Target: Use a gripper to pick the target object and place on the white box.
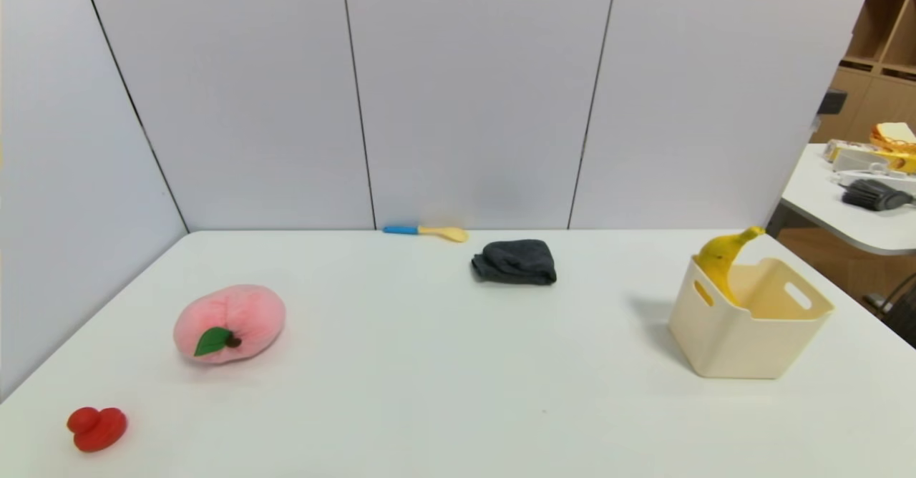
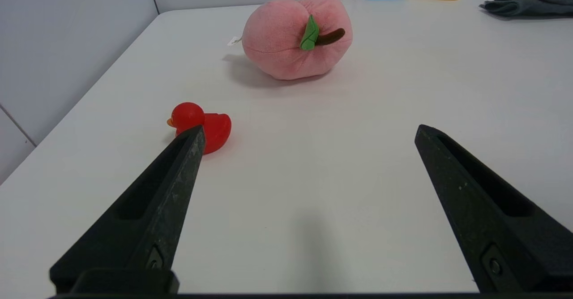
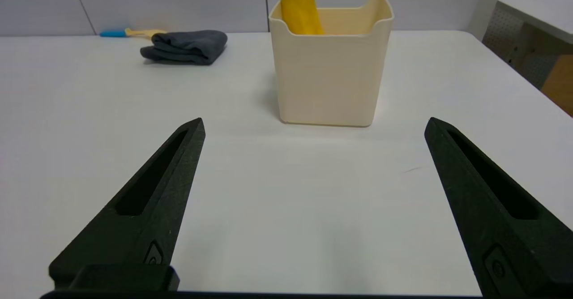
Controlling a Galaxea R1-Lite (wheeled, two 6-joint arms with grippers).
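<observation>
The yellow banana stands on end inside the cream-white box at the right of the table, leaning on the box's far-left corner with its stem tip above the rim. The right wrist view shows the banana rising out of the box. My right gripper hangs low over bare table, short of the box, open and empty. My left gripper is open too, empty, low over the table's left side. Neither arm shows in the head view.
A pink plush peach and a red toy duck lie at the left; the duck is beside one left finger. A folded dark cloth and a blue-handled spoon lie near the back wall. Another table stands off to the right.
</observation>
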